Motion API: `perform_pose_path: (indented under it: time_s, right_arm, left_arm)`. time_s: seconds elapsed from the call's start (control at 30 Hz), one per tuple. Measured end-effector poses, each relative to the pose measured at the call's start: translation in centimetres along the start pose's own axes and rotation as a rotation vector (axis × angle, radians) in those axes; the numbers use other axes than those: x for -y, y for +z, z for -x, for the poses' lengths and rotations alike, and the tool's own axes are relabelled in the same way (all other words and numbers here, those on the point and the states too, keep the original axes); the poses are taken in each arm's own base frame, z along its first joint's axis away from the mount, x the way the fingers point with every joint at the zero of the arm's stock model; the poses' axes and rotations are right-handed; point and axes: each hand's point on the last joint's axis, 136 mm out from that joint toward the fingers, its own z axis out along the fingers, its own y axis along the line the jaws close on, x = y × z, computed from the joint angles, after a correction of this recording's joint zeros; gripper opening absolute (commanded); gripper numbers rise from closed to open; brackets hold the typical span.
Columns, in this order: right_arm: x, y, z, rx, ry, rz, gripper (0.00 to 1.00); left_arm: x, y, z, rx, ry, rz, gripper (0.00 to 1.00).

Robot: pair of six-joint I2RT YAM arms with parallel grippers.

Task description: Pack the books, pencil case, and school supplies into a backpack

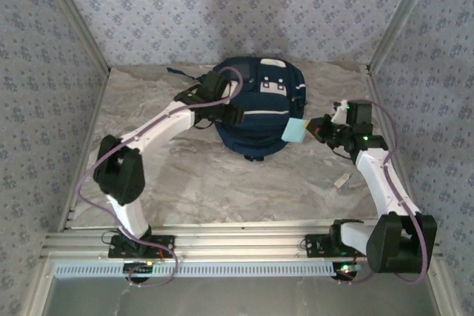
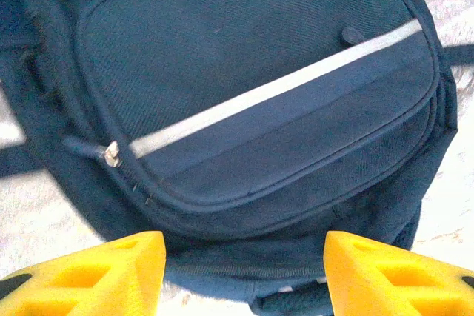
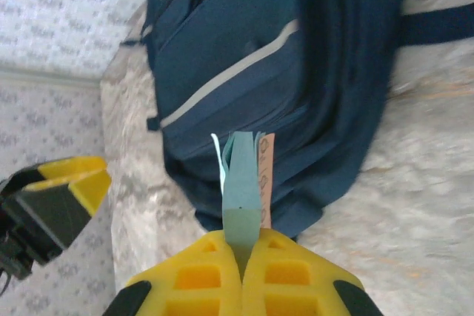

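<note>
Pinching the blue pad (image 3: 241,186) tight in my right gripper (image 3: 241,249), just beside the backpack (image 3: 311,72); my left gripper (image 2: 244,255) hangs spread wide over its front pocket (image 2: 252,101) (white stripe (image 2: 281,90) across).

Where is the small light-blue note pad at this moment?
The note pad is clamped in the right gripper, held at the right edge of the navy backpack in the top view.

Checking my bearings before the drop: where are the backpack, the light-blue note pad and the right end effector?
backpack (image 1: 255,129), top external view, front panel below the white stripe.
note pad (image 3: 241,175), right wrist view, teal edge above the fingers.
right end effector (image 3: 242,246), right wrist view, between its yellow fingertips.
</note>
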Motion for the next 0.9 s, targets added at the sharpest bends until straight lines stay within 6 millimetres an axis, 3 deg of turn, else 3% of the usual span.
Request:
perform_pose_path:
  time_s: [0.1, 0.27, 0.5, 0.6, 0.9]
  right_arm:
    - [1.7, -0.7, 1.4, 0.048, 0.047, -0.012, 0.0]
    - [2.4, -1.9, 3.7, 0.124, 0.06, 0.008, 0.0]
    - [3.2, -2.8, 4.8, 0.158, 0.081, 0.024, 0.0]
    - [4.0, -2.7, 4.3, 0.15, 0.1, 0.021, 0.0]
    - [4.6, -2.4, 4.0, 0.141, 0.11, 0.025, 0.0]
  left_arm:
    - [1.0, 2.2, 1.4, -0.017, 0.086, 0.004, 0.61]
    - [1.6, 6.2, 3.0, -0.051, 0.222, 0.061, 0.65]
    - [4.4, 10.5, 0.6, -0.153, 0.449, 0.111, 0.69]
    - [5.2, 11.2, -0.3, -0.188, 0.498, 0.093, 0.69]
    - [6.5, 10.5, -2.9, -0.291, 0.536, -0.046, 0.7]
